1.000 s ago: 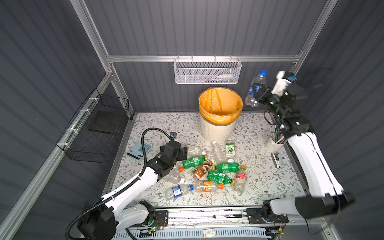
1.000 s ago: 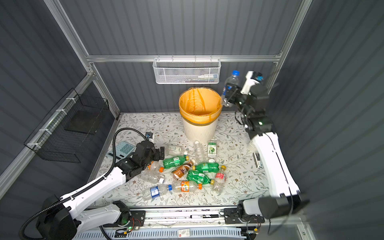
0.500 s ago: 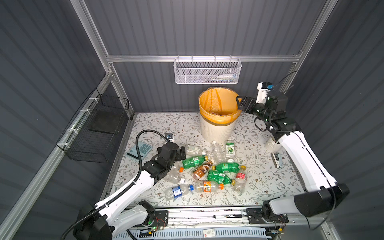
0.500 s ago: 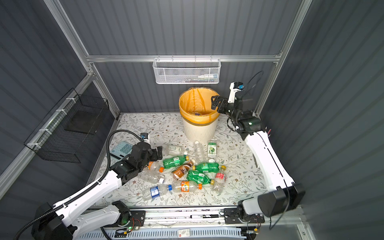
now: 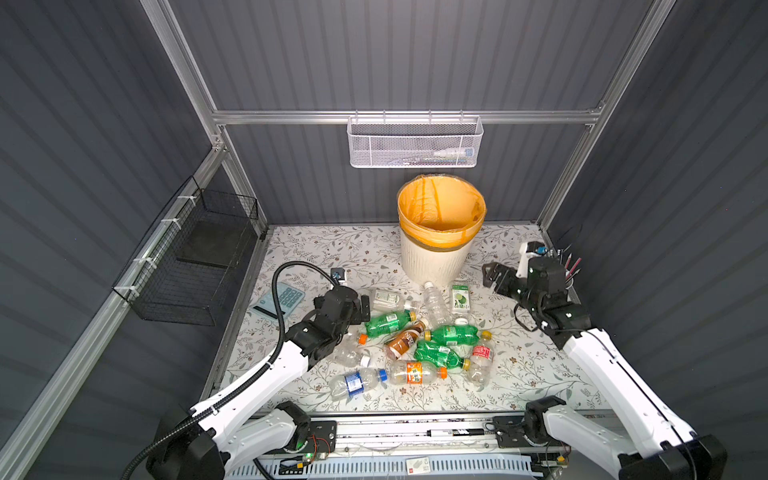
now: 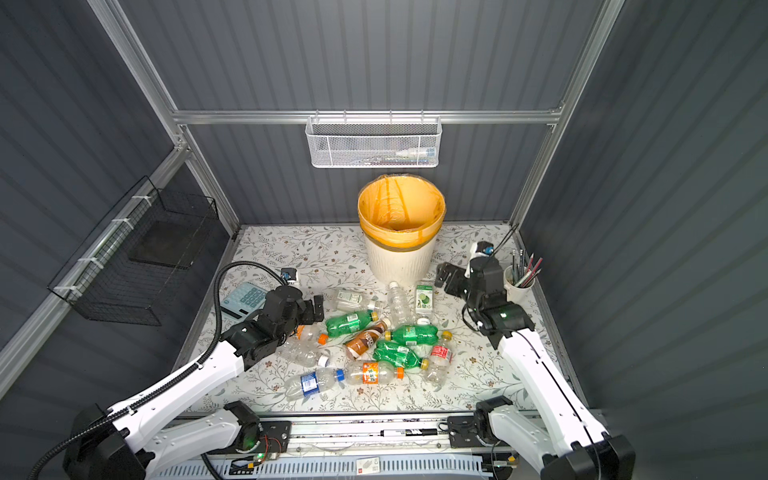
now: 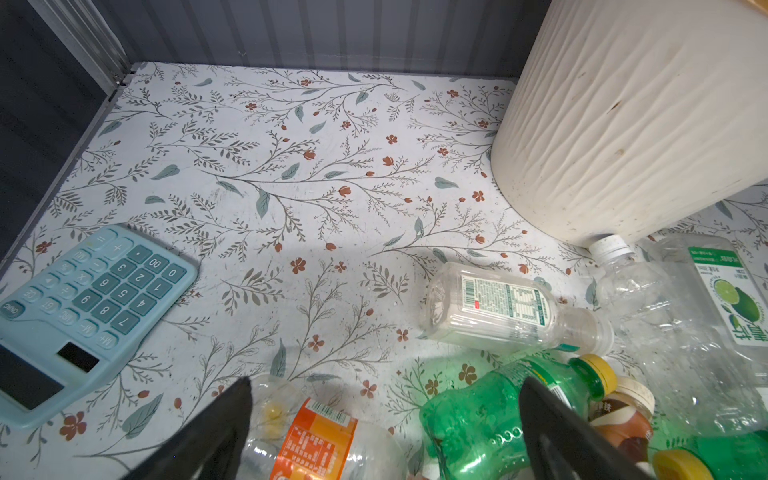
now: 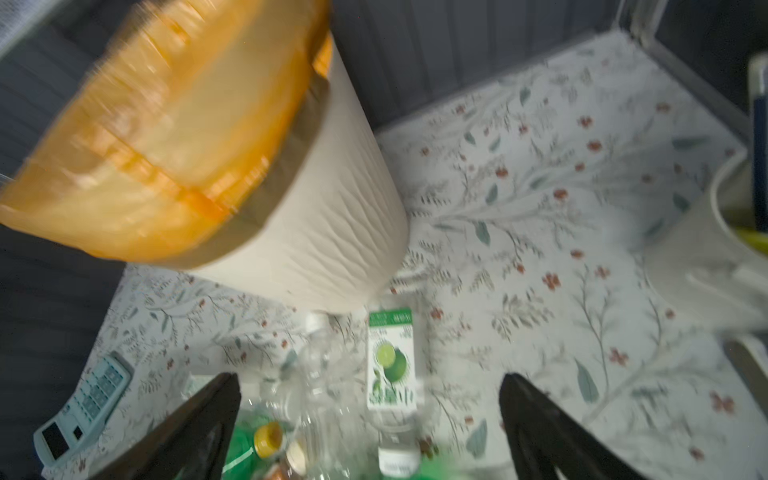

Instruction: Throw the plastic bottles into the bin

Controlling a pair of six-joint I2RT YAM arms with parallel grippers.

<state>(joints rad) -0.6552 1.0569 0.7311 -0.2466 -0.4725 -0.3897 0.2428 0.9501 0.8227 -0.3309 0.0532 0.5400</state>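
Left wrist view: left claw [image 7: 384, 382] spread empty (calculator [image 7: 91, 307] key 00); right claw [image 8: 370, 376] likewise.

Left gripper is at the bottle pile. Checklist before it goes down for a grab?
1. Left gripper open: ok.
2. Only one bottle between its fingers: not ok; green plastic bottle with yellow cap and clear bottle with orange label both sit there in the left wrist view.
3. Right gripper open, empty: ok.
4. Cream ribbed bin with orange liner upright, mouth unblocked: ok.
5. Grippers well apart: ok.
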